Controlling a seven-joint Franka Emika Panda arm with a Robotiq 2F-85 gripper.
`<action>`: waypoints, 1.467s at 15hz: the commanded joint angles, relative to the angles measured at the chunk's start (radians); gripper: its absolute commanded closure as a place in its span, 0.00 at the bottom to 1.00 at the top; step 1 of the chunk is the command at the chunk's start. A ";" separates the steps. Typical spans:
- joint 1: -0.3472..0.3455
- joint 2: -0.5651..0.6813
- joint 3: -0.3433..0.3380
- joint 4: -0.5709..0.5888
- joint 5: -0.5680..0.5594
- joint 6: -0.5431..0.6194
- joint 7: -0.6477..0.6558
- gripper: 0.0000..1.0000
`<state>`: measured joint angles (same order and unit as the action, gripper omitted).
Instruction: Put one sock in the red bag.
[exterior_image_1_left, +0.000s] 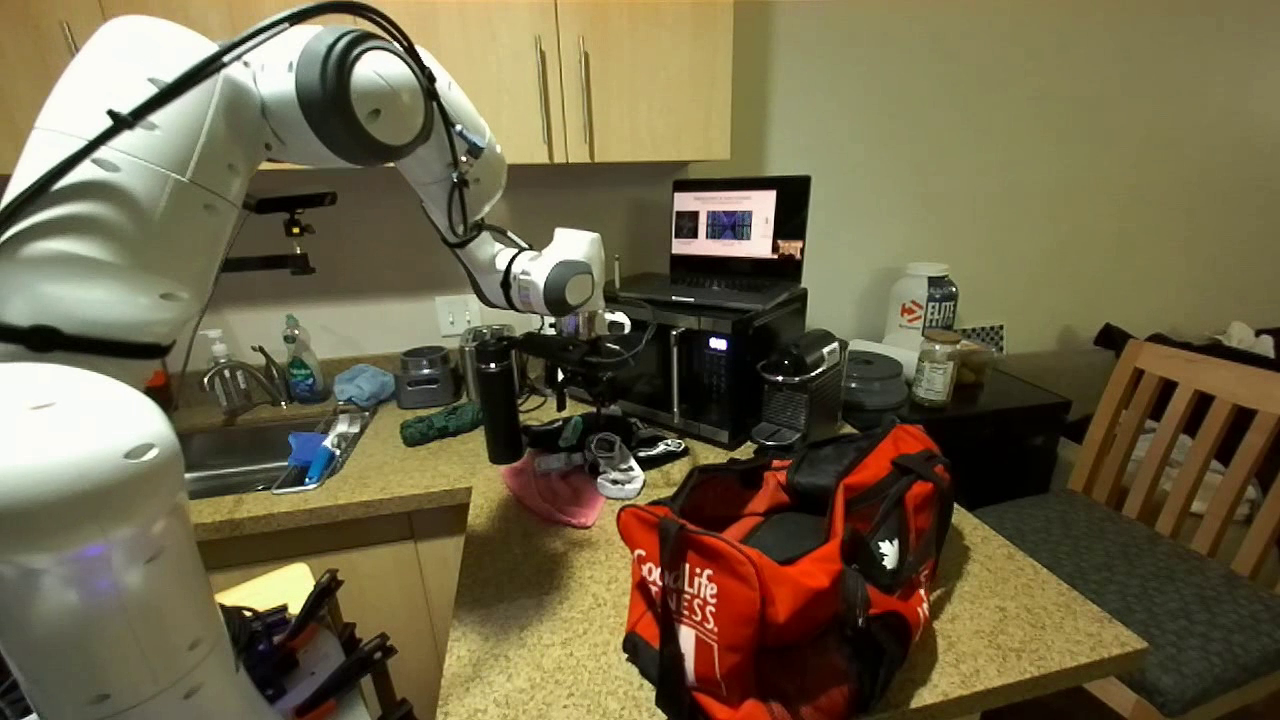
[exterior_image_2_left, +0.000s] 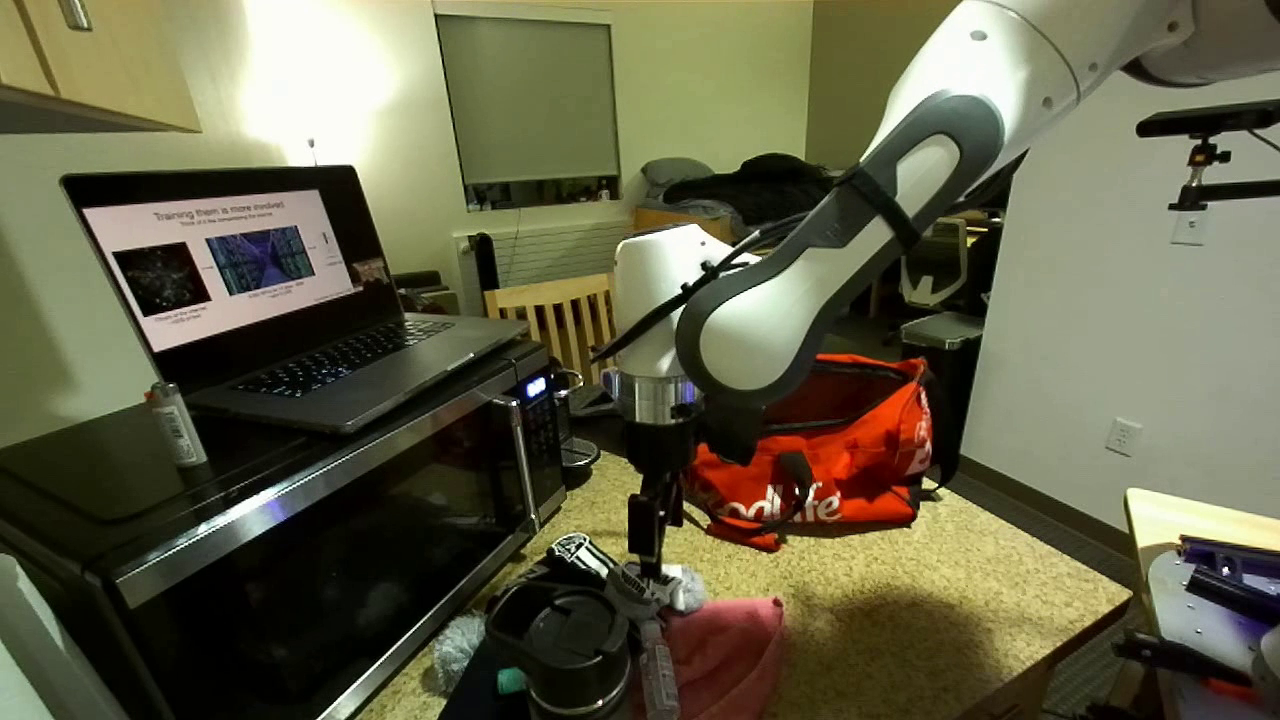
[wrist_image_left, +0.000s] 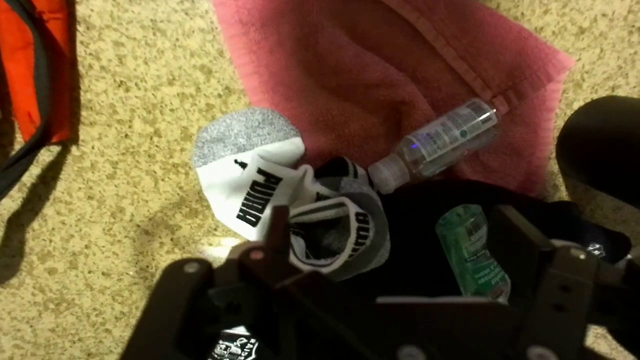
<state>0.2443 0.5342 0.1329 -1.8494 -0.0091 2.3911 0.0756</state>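
Pincer (wrist_image_left: 395, 212) is gaping wide beside pink cloth (wrist_image_left: 350, 75) | white sock (wrist_image_left: 230, 190) is touching pink cloth | red bag (exterior_image_1_left: 785, 575) is standing apart from it

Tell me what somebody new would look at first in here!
Probably the big red bag, sitting unzipped and open on the counter. Next, maybe the white robot arm, arched over the counter with its open gripper pointing down near a white sock. The lit-up laptop on top of the microwave stands out too.
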 joint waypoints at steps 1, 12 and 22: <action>0.026 0.050 -0.014 0.043 -0.043 0.049 0.016 0.00; 0.014 0.185 -0.048 0.118 -0.063 0.114 0.003 0.00; 0.007 0.225 -0.042 0.193 -0.036 0.119 0.007 0.26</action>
<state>0.2633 0.7464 0.0755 -1.6699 -0.0591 2.4957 0.0756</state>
